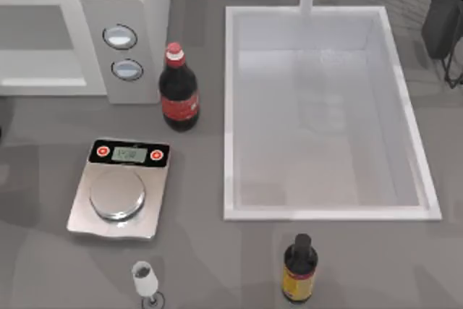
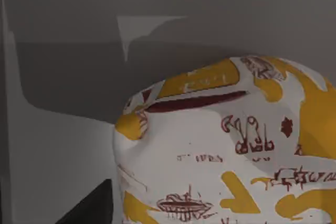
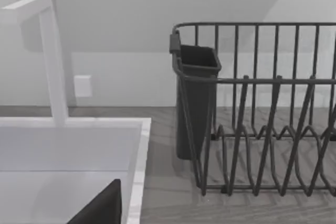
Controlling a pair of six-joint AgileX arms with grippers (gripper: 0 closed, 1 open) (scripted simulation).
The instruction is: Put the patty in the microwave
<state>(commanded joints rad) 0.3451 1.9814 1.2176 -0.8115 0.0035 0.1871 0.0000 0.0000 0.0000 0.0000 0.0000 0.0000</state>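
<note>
The patty (image 2: 231,150), a lump with white and orange-yellow patches and dark red markings, sits close in front of the left wrist camera against plain grey surfaces. A dark part of my left gripper (image 2: 89,211) shows beside it; I cannot tell whether it touches the patty. The microwave (image 1: 79,30) stands at the table's back left, white with a pale grey cavity (image 1: 36,37) and two round silvery buttons (image 1: 123,52). I cannot tell whether the patty lies inside it. My right wrist camera looks toward the back right, and a dark part of the right gripper (image 3: 100,208) shows over the sink rim.
A red-labelled cola bottle (image 1: 178,92) stands right of the microwave. A steel scale (image 1: 119,189) sits at the front left and a small glass (image 1: 146,280) at the front edge. A yellow-labelled dark bottle (image 1: 299,271) stands before the white sink (image 1: 230,106). A dark dish rack (image 3: 262,114) stands beside the sink.
</note>
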